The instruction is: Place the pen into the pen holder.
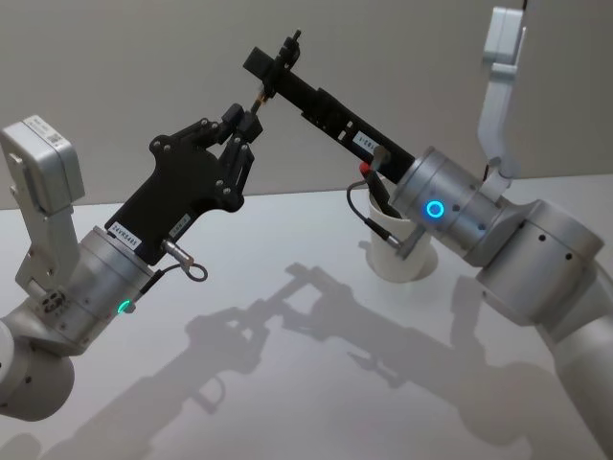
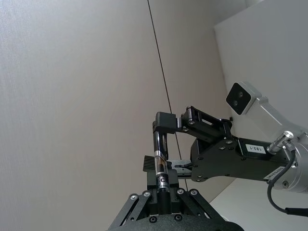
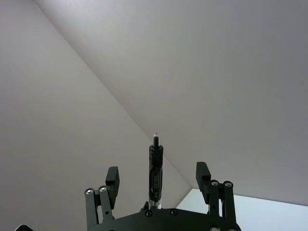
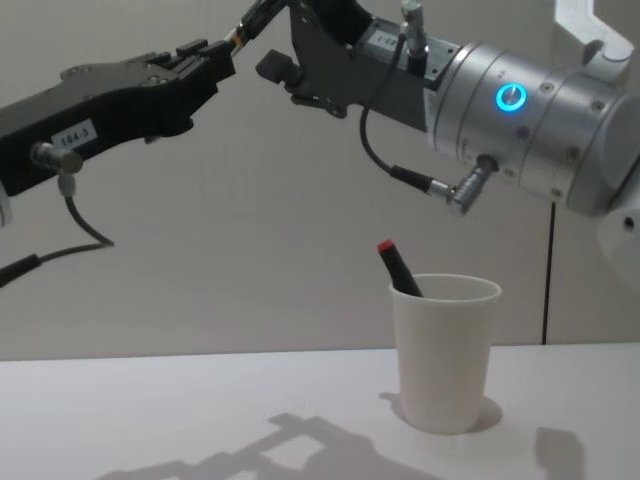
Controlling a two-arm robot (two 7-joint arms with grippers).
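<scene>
Aloft, left end effector (image 1: 253, 115) pinching pen (image 2: 160, 166), right end effector (image 3: 158, 174) straddling it

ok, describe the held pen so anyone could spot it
Above the white table, the left gripper pinches a slim dark pen, its end between the open fingers of the right gripper. Unlike the red-tipped pen in the white paper cup, it's airborne.

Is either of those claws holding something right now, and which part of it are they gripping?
Yes. The left gripper is shut on the pen, pinching it by its lower end. The right gripper stands open around the upper end, not gripping it.
</scene>
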